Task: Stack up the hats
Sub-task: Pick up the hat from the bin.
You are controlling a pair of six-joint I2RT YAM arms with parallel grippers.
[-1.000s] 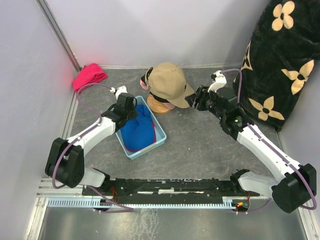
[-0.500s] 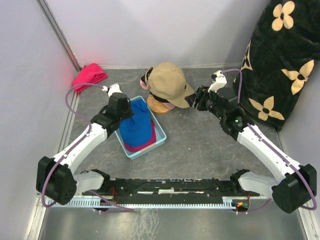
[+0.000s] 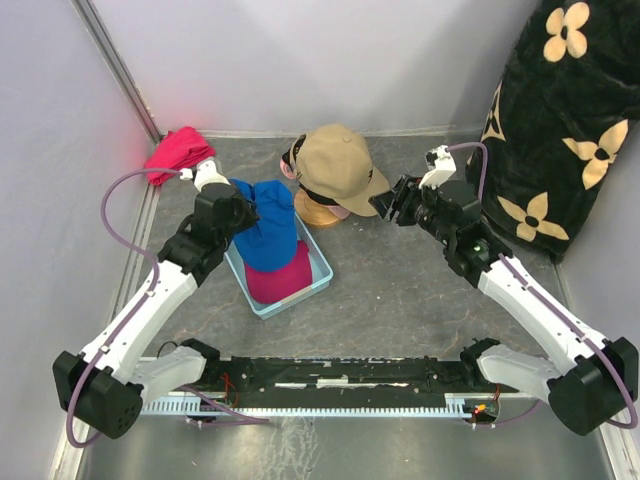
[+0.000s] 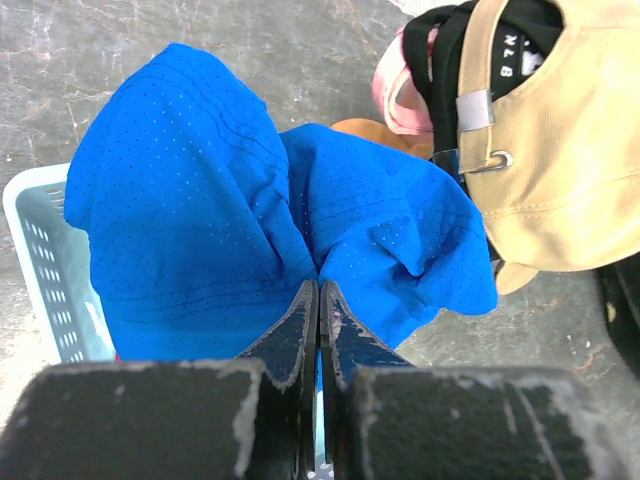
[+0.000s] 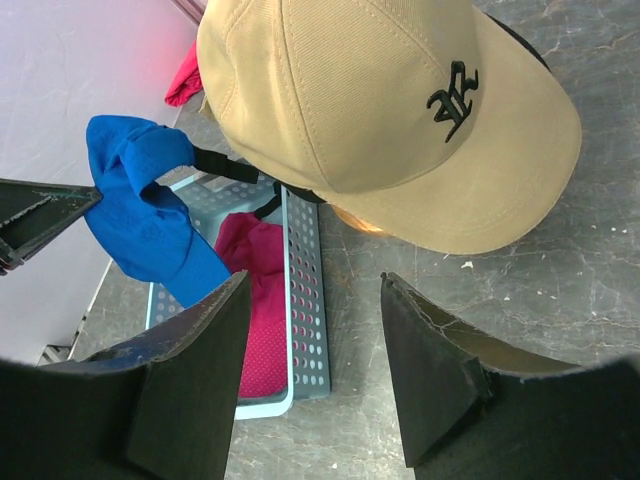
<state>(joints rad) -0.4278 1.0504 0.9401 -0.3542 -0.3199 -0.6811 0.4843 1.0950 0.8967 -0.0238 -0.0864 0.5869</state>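
The counter (image 3: 400, 290) is a grey surface with a marbled pattern. A light blue perforated basket (image 3: 300, 298) is placed on it, left of the middle and turned at an angle. Just beside the far right corner of the basket, a wooden stand (image 3: 312, 212) is set. A red-pink cloth bundle (image 3: 178, 152) is laid in the far left corner. At the right side, a black fabric with cream flowers (image 3: 560, 130) is seen reaching down to the counter.
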